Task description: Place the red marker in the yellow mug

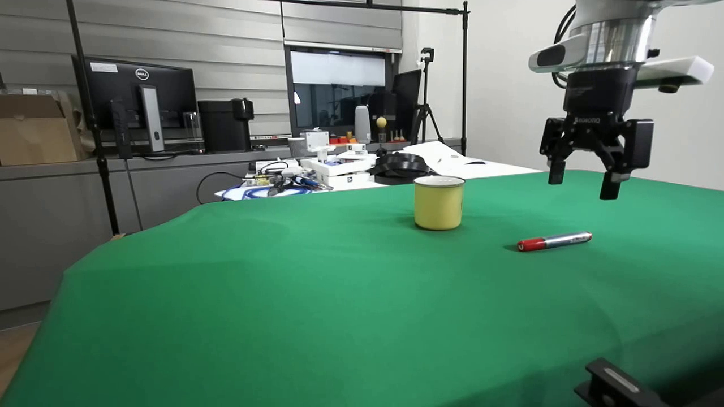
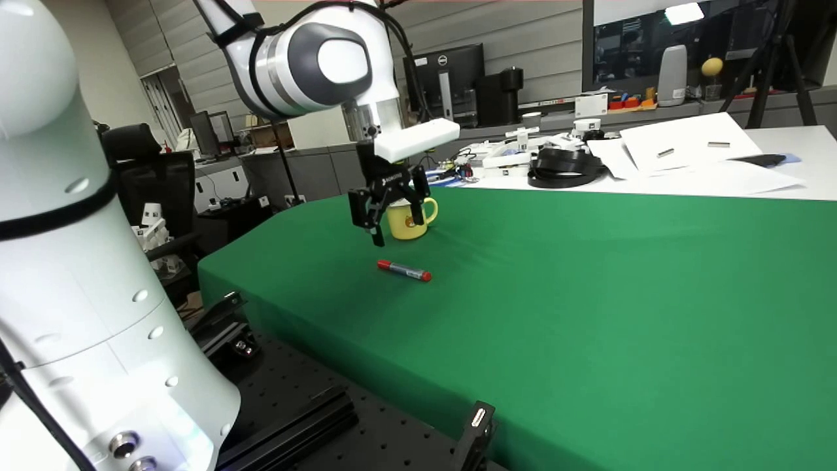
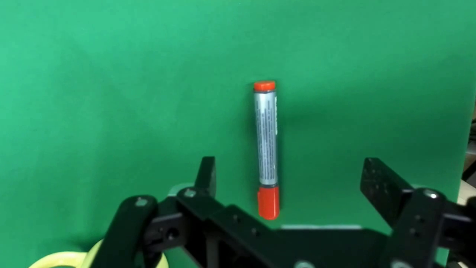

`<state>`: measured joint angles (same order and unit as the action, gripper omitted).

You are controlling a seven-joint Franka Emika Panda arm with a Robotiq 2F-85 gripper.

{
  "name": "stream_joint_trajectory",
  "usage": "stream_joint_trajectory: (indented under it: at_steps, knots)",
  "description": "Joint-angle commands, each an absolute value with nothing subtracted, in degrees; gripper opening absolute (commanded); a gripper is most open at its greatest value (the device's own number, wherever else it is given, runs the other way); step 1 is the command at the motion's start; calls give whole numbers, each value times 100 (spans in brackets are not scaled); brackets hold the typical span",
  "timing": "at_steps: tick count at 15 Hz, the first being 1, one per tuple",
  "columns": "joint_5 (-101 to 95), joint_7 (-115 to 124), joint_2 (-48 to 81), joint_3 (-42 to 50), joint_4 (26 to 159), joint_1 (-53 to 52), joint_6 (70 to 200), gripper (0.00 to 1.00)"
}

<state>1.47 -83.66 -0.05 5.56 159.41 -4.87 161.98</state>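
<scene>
The gripper hangs, jaws spread, above the marker, which lies on the green cloth near the mug. Sitting nearer one finger, it could roll during closing.

One yellow mug; about it, clockwise in an exterior view: one gripper with two fingers (three o'clock), one red marker (four), one green cloth (foreground expanse, five to eight), one cardboard box (nine), one Dell-marked monitor (ten), one window and one yellow ball (both eleven), one tripod (twelve).
</scene>
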Motion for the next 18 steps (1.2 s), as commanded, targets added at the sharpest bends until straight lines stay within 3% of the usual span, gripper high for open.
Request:
stream_joint_trajectory:
  at_steps: [1,7,12,13,15,18]
  knots:
    - [831,-8825,584,181,15941,-269,16787,100]
    - [1209,-9096,1374,-885,15819,600,17410,100]
    - [637,-8847,1706,-1178,15776,1077,17664,100]
    - [490,-8792,1746,-1122,15779,1080,17710,75]
    - [222,-8735,1775,-1057,15769,1111,17695,68]
    - [-29,-8609,1759,-1018,15745,1157,17663,45]
